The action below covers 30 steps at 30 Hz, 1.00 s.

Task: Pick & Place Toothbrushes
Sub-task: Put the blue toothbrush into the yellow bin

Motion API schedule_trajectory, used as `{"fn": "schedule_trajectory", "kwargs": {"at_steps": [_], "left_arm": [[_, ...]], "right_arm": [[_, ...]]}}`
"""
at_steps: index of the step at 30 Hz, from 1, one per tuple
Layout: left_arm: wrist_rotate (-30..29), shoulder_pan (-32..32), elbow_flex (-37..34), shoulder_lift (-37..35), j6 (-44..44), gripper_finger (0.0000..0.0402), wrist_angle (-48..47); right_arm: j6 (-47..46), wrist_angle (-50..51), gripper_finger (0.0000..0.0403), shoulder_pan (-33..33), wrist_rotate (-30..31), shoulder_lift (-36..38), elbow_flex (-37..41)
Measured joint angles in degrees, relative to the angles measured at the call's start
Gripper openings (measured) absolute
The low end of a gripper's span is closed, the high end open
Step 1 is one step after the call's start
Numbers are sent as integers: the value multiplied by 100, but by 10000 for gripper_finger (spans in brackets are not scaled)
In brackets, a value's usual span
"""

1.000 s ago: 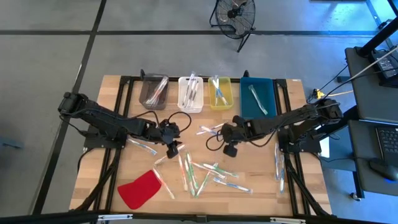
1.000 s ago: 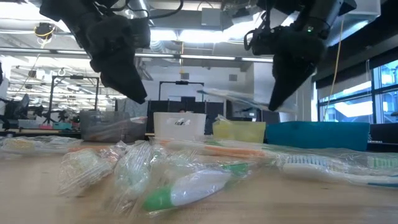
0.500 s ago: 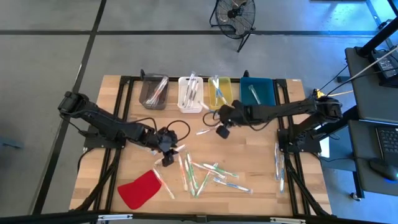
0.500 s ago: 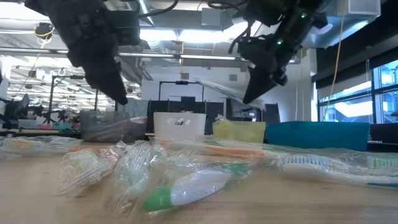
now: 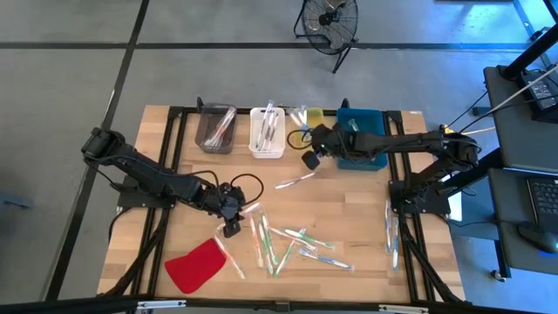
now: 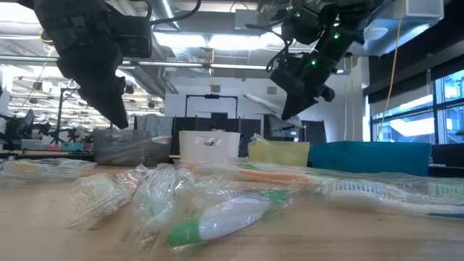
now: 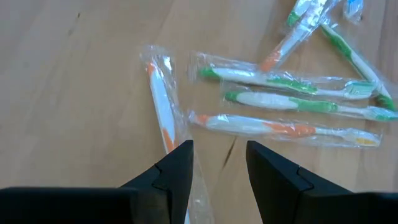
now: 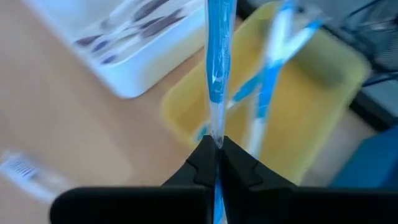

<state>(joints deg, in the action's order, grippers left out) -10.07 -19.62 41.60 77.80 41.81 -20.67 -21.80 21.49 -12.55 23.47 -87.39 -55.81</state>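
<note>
Over yellow bin (image 8: 311, 106), right end effector (image 8: 216, 163) pinching blue toothbrush (image 8: 217, 56) lengthwise.

No readable text anywhere on my feeds.

I can make out a small dark mark on the front of the white bin (image 6: 209, 147) in the low view, but I cannot read it as letters or numbers. The wrapped toothbrushes (image 7: 283, 102) in my left wrist view carry no print that I can read, and the toothbrush wrappers in the other views are just as unreadable.
</note>
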Motion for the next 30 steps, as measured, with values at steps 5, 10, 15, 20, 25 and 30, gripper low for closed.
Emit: {"fn": "schedule_trajectory", "kwargs": {"at_steps": [5,10,15,20,25,30], "left_arm": [[123,4,0,0,279,143,-98],[425,4,0,0,557,143,-187],[679,2,0,0,999,143,-381],[678,2,0,0,1167,143,-473],[664,4,0,0,1171,143,-481],[630,4,0,0,1169,143,-478]], "right_arm": [[53,-167,8,-142,625,-14,0],[281,-641,8,-294,718,-119,-7],[363,-1058,9,-423,715,-322,-4],[334,-1258,9,-567,534,-631,-4],[293,-1283,10,-696,469,-951,-2],[277,-1310,10,-797,350,-1200,0]]}}
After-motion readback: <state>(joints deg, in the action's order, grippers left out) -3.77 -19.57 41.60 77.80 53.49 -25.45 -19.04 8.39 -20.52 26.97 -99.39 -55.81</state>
